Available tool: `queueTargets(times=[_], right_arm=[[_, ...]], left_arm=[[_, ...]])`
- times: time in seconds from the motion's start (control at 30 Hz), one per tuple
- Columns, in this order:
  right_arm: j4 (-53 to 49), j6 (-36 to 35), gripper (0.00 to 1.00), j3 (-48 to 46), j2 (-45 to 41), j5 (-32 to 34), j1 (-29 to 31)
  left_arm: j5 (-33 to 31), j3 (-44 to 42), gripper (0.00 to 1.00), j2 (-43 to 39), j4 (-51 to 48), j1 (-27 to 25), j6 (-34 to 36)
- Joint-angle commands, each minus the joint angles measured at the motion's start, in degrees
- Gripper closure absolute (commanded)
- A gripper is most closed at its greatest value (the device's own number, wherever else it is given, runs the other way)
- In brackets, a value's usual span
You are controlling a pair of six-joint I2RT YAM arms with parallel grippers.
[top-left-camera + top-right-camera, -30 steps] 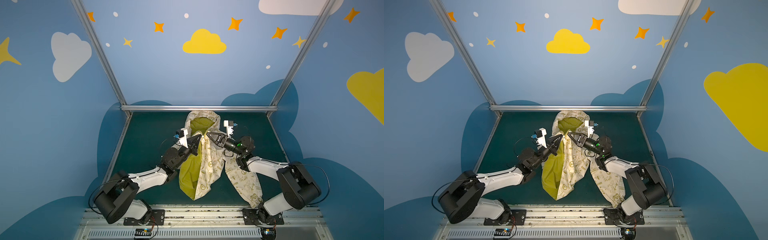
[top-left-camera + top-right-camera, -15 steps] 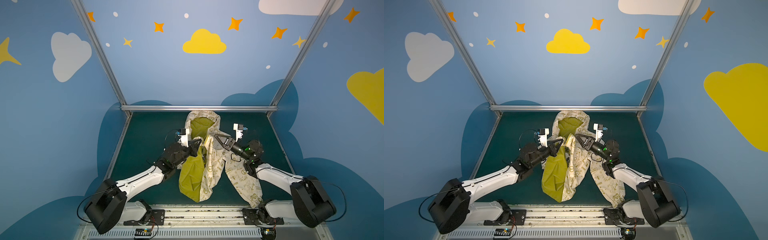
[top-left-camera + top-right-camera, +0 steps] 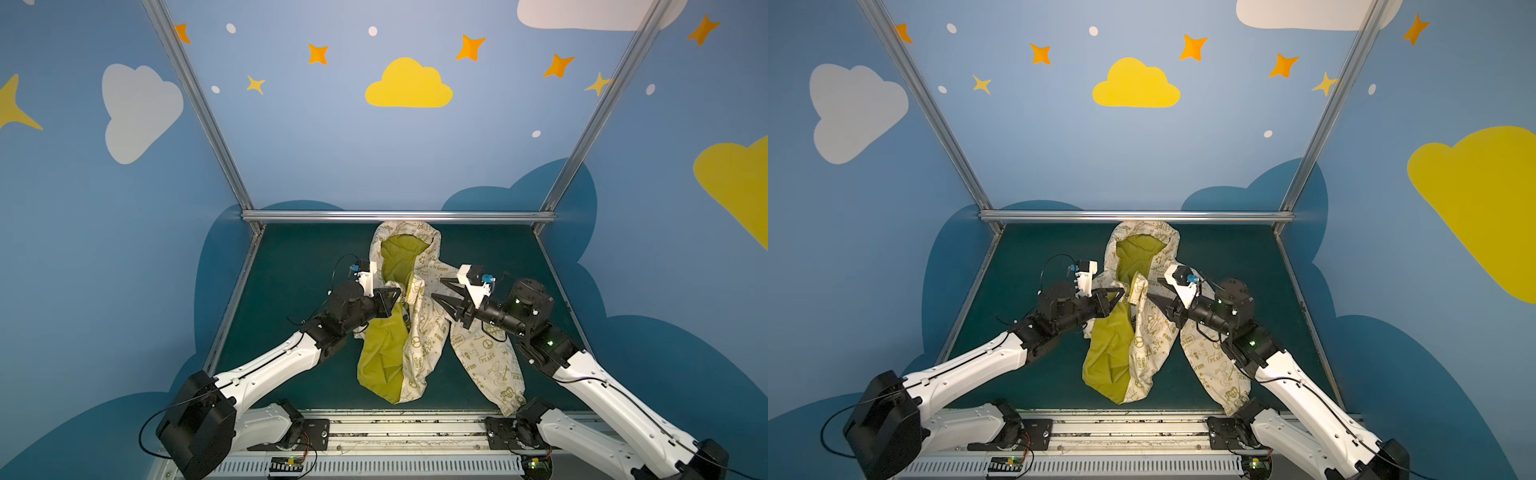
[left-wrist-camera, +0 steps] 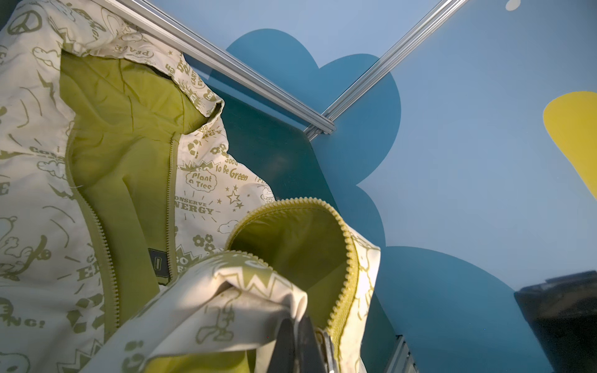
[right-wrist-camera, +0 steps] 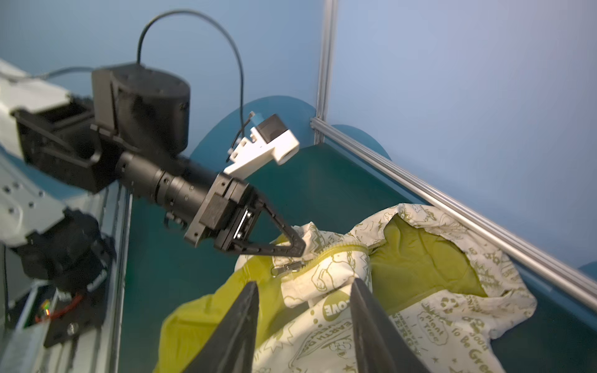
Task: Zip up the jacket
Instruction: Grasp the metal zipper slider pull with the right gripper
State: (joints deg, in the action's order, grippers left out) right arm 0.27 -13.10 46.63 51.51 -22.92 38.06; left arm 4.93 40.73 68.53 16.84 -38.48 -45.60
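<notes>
Your left gripper (image 3: 396,296) is clenched on the jacket (image 3: 419,345). It pinches the upper front edge beside the olive zipper (image 4: 350,255) and holds that fold up off the green worktop (image 3: 299,266). Your right gripper (image 3: 436,287) is released, with its jaws apart just beside the same fold, grasping nothing. The jacket lies unzipped in the middle of the worktop, with its hood (image 3: 409,239) toward the back rail (image 3: 399,216) and the lime lining (image 3: 380,353) showing. One sleeve (image 3: 490,370) stretches toward the front edge.
</notes>
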Motion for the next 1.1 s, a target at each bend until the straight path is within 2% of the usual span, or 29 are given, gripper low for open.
queueTargets(times=[0.0, 0.23, 0.47, 0.8, 1.07], right_arm=[[-13.89, -18.83, 0.52, 5.13, 1.16, 2.52, 3.25], [-20.47, -25.62, 0.52, 10.49, 7.44, 6.93, 9.8], [-10.09, -25.31, 0.52, 8.05, 10.17, 15.65, 13.59], [-3.96, -26.6, 0.49, 8.03, 14.13, 21.15, 15.94], [-2.11, -26.63, 0.47, 8.52, 16.58, 21.84, 16.65]], left_arm=[[1.64, 0.32, 0.97, -2.52, -0.41, 0.42, -1.87], [2.28, 0.49, 0.97, -4.39, -1.66, 0.42, -2.3], [3.16, -0.59, 0.97, -5.75, 0.02, 0.42, -2.82], [4.12, -0.26, 0.97, -5.59, 0.51, 0.42, -2.82], [4.21, 0.24, 0.97, -5.84, 0.06, 0.42, -2.65]])
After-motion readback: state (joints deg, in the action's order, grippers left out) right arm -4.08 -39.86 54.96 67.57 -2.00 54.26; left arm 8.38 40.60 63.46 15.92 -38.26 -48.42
